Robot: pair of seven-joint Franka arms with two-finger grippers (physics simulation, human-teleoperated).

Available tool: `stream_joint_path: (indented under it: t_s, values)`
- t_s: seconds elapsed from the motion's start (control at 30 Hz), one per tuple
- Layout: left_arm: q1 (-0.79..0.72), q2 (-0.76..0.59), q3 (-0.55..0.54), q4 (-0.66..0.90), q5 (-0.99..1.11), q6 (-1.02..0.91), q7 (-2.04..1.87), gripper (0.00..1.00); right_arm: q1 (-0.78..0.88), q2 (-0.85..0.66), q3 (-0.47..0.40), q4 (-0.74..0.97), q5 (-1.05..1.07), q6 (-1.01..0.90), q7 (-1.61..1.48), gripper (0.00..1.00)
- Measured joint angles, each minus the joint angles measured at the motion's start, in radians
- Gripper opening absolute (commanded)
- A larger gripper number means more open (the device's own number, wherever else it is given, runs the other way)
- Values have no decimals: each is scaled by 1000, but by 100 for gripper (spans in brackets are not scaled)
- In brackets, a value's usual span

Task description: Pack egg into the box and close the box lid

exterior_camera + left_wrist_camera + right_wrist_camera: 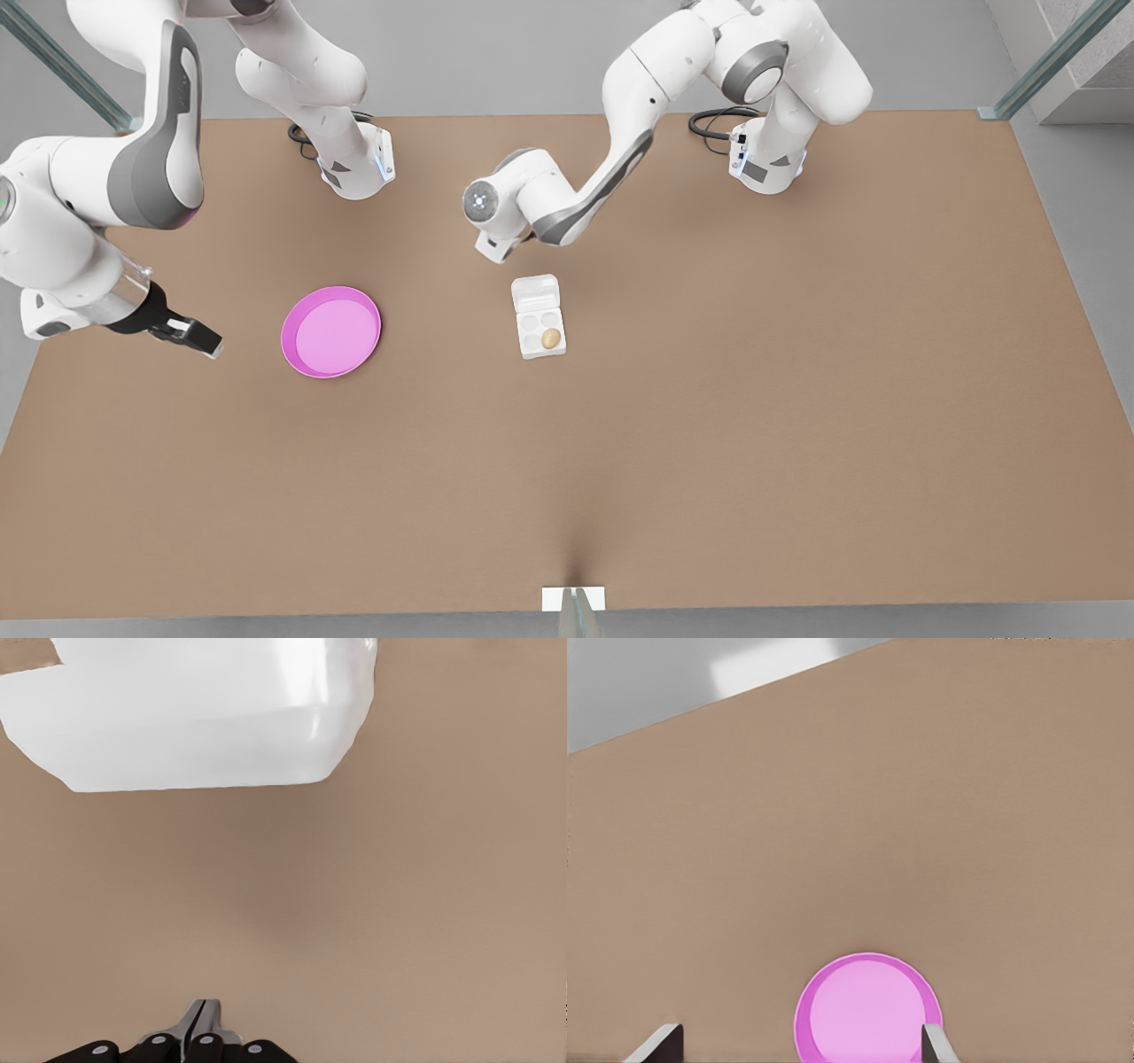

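The white box (541, 353) sits open at mid-table, and the tan egg (551, 338) rests in one of its four cups, on the side away from the hinge. Its box lid (536, 291) is folded back toward the arm bases. My left gripper (199, 1020) is shut and empty, hovering just behind the box lid (195, 726), under the arm bent over the table's middle. At the front view's left, my right gripper (200, 336) is open and empty beside the pink plate (331, 331). From the right wrist, the pink plate (868, 1010) lies ahead between the fingertips (935, 1043).
The brown table (753, 399) stretches wide on the front view's right and toward its near edge. Both arm bases and their cables stand along the far edge. A small white marker (573, 598) sits at the near edge's middle.
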Motion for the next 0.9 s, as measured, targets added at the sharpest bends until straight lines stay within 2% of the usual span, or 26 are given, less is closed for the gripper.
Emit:
stream_joint_path:
  t_s: [0.3, 0.67, 0.9]
  values:
    - [-3, 4, 67, 5, 125, 147, -222, 21, 19, 17, 7, 16, -9, 0, -51, 100]
    - [1, 4, 150, 31, 173, 183, -376, 21, 7, 47, 7, 56, -11, -1, -89, 100]
    - [-1, 5, 159, 33, 177, 190, -432, 21, 5, 47, 6, 61, -10, -4, -103, 100]
